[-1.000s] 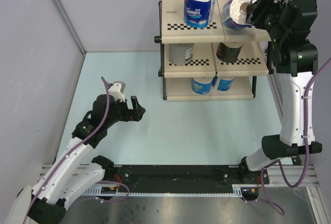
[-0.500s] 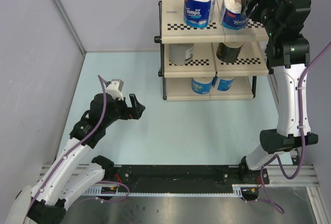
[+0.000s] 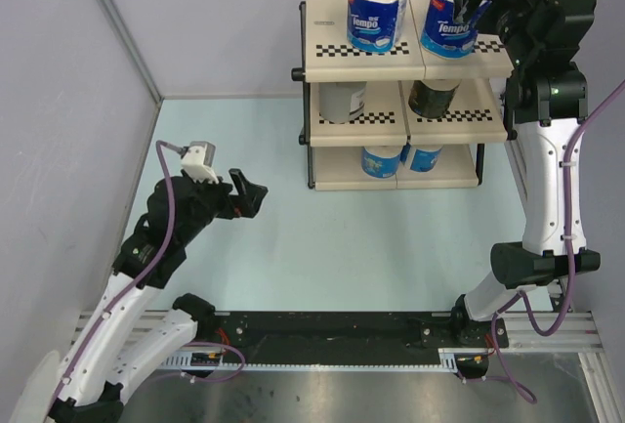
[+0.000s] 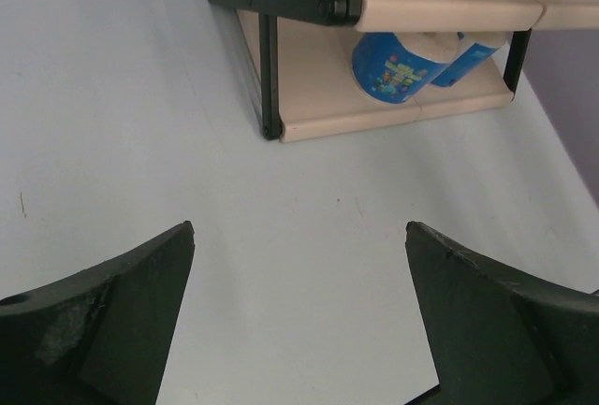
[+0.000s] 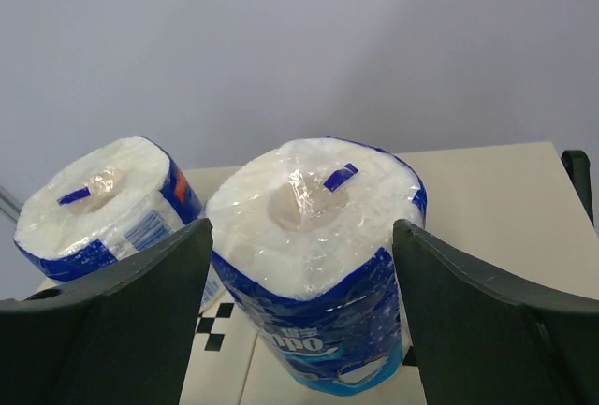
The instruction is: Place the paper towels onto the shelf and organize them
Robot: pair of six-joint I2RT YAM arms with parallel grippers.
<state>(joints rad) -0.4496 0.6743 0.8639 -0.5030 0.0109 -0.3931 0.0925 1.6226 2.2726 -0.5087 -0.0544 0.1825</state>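
Our right claw (image 5: 301,229) straddles the roll (image 3: 451,22) standing on the shelf's (image 3: 332,52) top tier; whether it grips, we cannot tell. A skewed retreat could topple it. Our left claw (image 4: 299,237), spread empty, hovers left of the shelf.

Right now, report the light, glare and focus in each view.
Top view: even light and sharp, with only the lower tiers of the shelf shaded. Left wrist view: the dark left fingers look soft, while the blue rolls beyond are fairly crisp. Right wrist view: the plastic on the near roll glints, and the right fingers are underlit.
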